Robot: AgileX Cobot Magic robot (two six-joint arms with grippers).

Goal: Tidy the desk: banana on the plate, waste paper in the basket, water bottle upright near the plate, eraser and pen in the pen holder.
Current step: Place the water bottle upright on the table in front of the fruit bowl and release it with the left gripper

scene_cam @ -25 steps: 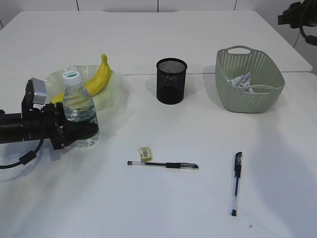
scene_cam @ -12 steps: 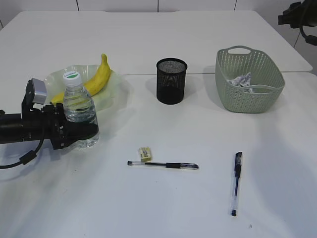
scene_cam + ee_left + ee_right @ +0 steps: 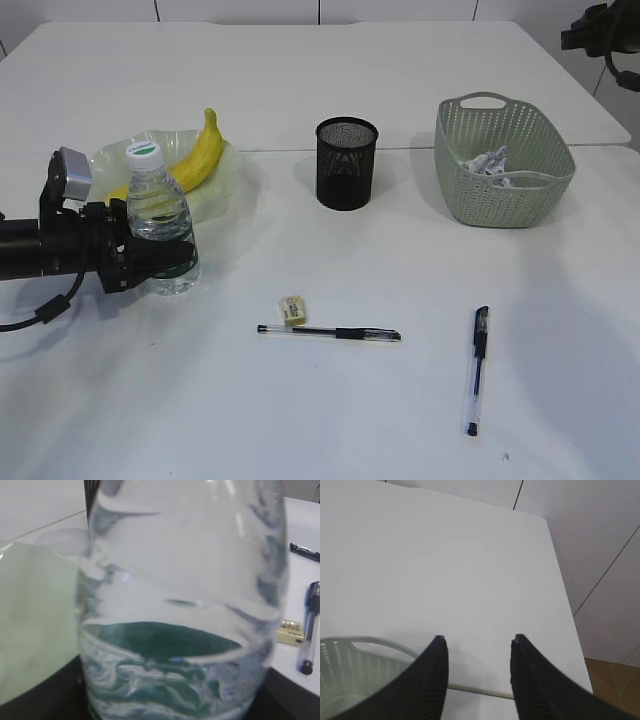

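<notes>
Clear plastic fills the left wrist view: the water bottle [image 3: 180, 605] stands upright at the left of the exterior frame, just in front of the pale green plate [image 3: 215, 190], and the banana [image 3: 195, 160] lies on that plate. The left gripper [image 3: 160, 262] surrounds the bottle's lower body with its jaws parted wider than a firm clamp would need. Whether the pads touch the plastic cannot be told. The step in hand appears to be the release of the placed bottle. The next move calls for a straight retreat toward the left edge without tipping the bottle.

In the lower centre, the yellow eraser [image 3: 292, 309] lies just beside one pen [image 3: 330, 332]. A second pen [image 3: 477, 368] lies at lower right, well apart. All three await transfer to the black mesh pen holder [image 3: 346, 163] at upper centre. At the upper right, the waste paper [image 3: 490, 162] sits inside the grey-green basket [image 3: 505, 205].

The right gripper [image 3: 477, 672] hangs well up and to the right of the basket, jaws parted and holding nothing.

The white table [image 3: 400, 420] is matte and bare between items. In the right wrist view, pale wall panels and a strip of brown floor show beyond its far corner.
</notes>
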